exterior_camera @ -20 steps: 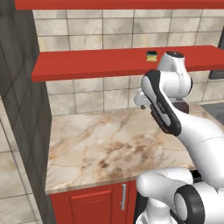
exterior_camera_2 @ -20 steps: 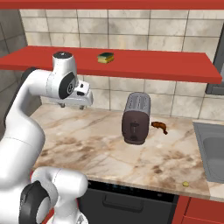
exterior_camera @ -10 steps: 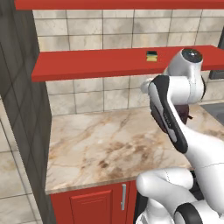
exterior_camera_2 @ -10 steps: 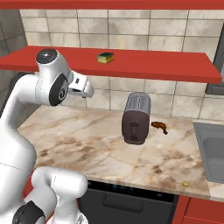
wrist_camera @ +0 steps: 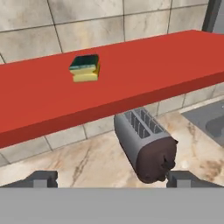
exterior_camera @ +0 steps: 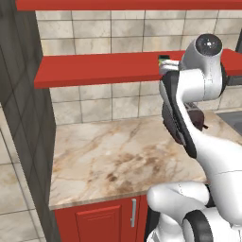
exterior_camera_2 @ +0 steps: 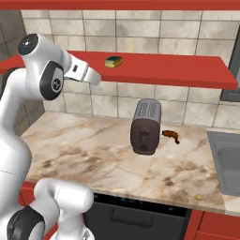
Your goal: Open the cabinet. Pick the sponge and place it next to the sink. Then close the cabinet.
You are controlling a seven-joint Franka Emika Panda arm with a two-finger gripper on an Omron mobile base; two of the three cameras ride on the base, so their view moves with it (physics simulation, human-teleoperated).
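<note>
Two dark fingertips stand far apart at the bottom of the hand view, with nothing between them. The gripper is raised above the counter, level with the red shelf, and looks along it. In the right base view the gripper sits just left of the sponge and clear of it.

The sponge lies flat on top of the shelf, dark green layer up and yellow below, close to the tiled wall. In the left base view the sponge peeks out just beside the arm's upper joint.

Below the shelf, a grey-brown toaster stands on the marble counter, its slots up. A small brown item lies on the counter just right of the toaster. The sink is set into the counter at the far right, well apart from the sponge. A tiny yellow speck rests near the counter's front edge. Red cabinet doors run under the counter.
</note>
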